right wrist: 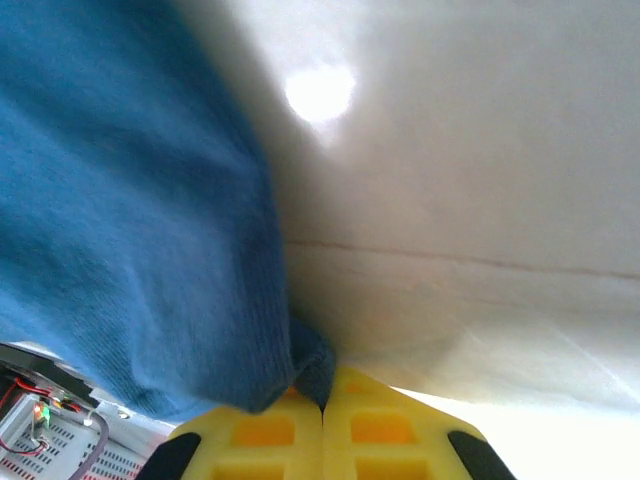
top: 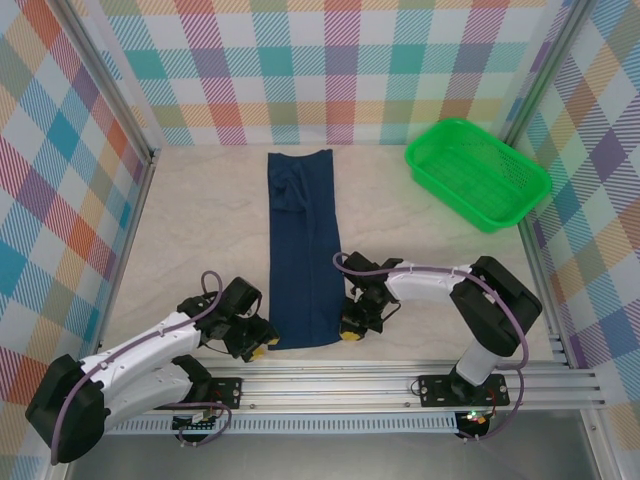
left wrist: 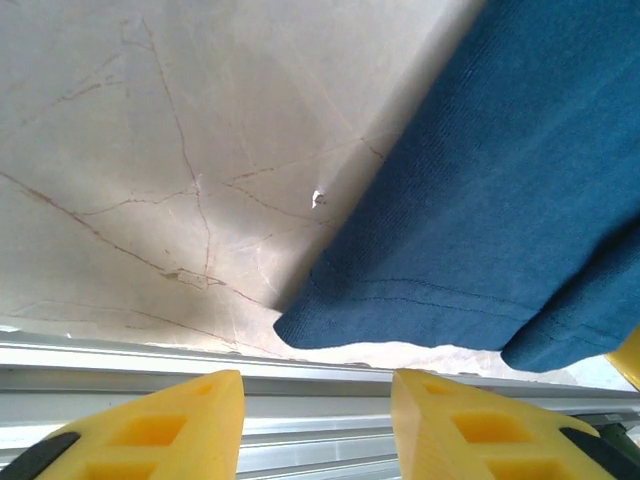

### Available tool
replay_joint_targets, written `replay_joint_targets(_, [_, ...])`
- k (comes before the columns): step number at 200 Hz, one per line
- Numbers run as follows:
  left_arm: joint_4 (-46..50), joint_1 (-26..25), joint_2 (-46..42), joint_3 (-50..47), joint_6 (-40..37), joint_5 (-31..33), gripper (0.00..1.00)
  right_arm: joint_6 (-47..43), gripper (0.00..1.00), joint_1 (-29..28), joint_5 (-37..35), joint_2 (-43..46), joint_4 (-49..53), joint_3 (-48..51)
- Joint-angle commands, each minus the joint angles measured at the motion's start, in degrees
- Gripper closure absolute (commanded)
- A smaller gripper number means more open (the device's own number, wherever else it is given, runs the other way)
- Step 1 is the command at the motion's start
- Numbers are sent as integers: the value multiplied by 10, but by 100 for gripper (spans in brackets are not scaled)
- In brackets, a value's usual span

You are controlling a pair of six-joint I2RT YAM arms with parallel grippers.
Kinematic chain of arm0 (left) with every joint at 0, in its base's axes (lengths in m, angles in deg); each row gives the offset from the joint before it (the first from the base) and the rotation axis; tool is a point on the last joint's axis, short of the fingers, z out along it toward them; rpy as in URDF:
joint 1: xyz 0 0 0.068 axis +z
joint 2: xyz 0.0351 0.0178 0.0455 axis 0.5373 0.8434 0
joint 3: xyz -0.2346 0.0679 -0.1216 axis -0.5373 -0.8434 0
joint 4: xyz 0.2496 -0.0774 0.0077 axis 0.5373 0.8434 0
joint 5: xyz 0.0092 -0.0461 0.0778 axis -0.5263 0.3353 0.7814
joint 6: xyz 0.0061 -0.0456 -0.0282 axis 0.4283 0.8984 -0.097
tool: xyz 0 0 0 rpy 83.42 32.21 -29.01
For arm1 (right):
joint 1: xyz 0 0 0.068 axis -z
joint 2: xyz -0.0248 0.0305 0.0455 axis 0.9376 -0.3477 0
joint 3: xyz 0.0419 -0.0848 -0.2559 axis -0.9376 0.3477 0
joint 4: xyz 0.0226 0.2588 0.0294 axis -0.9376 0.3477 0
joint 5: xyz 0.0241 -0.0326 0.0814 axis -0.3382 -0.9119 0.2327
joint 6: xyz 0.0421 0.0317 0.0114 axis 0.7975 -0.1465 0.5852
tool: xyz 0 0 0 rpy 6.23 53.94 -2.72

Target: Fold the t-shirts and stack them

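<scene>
With the right gripper (right wrist: pixel 322 400) pinched on the shirt's (top: pixel 302 245) near right corner and the left gripper (left wrist: pixel 316 400) gaping just short of the left one, a lift now would likely skew the fold. The shirt lies mid-table, a long strip running from near rail to back wall.

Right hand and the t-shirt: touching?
Touching. Right wrist view shows the right hand shut on a corner of the t-shirt.
</scene>
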Motion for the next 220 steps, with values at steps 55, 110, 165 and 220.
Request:
replay_joint_targets(55, [-98,-7,98,-13,-5,8,62,-11,100,-2,0,-2,0,-7])
replay_joint_targets(110, [-82,-16,142,23,-29,28,100,-16,100,-3,23,2,16,-6])
replay_joint_targets(165, [23,-32,32,25,-51,0,100,-45,100,-32,71,23,77,-24])
replay_joint_targets(220, [5,18,90,138,-52,46,100,-32,100,25,23,35,142,-129])
